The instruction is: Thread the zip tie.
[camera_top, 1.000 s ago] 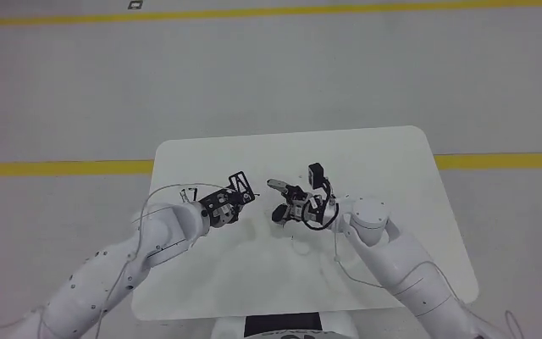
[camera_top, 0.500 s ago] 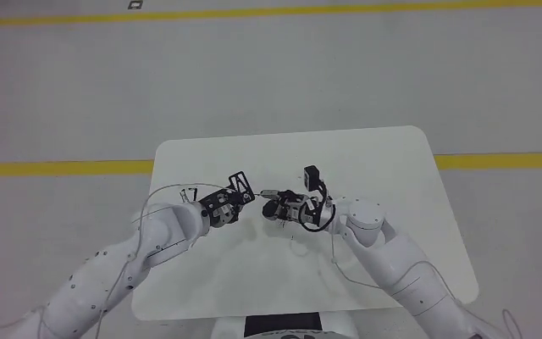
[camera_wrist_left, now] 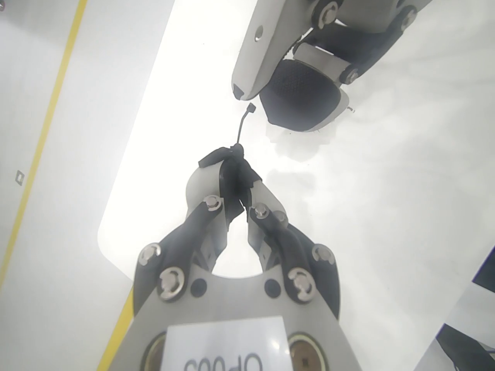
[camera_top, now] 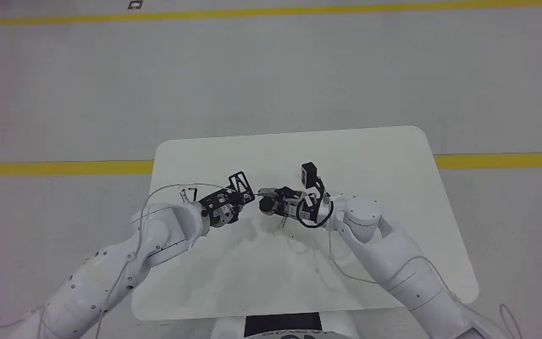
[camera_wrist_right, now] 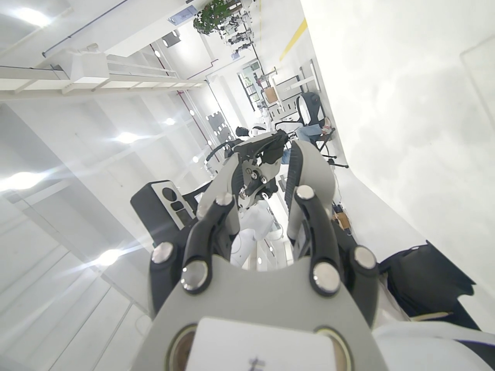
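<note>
My left gripper [camera_wrist_left: 232,158] fingers clamped on zip tie [camera_wrist_left: 241,127]; right gripper [camera_wrist_left: 255,104] at its 3 o'clock, fingers apart. I'd worry the thin tie flexes and slips past them.

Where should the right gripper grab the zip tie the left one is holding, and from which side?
Likely the short free stub of the zip tie, just behind its head. It sticks out of the shut left gripper toward the right gripper, so come head-on from opposite, straddling the strap.
</note>
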Tool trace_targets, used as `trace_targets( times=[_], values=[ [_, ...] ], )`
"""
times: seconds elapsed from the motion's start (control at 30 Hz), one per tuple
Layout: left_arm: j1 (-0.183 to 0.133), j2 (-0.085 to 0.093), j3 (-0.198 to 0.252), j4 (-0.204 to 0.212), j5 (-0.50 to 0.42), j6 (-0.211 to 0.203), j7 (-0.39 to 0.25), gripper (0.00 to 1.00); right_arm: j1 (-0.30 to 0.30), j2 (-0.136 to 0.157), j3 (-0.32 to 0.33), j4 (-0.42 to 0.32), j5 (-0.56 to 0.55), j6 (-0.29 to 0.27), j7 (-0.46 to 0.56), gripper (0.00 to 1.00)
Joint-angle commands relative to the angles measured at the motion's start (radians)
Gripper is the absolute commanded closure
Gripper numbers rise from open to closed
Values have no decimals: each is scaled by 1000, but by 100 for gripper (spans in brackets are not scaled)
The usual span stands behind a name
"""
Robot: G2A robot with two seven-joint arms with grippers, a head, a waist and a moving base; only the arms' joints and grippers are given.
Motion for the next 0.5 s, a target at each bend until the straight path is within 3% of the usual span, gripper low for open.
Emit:
trace_targets(
  times=[0.0,0.47],
  values=[
    [0,0,0,0,0,0,0,100,7,-2,-4,6,2,-3,1,80],
    [0,0,0,0,0,0,0,100,24,-9,-13,16,-7,-12,1,87]
  ],
)
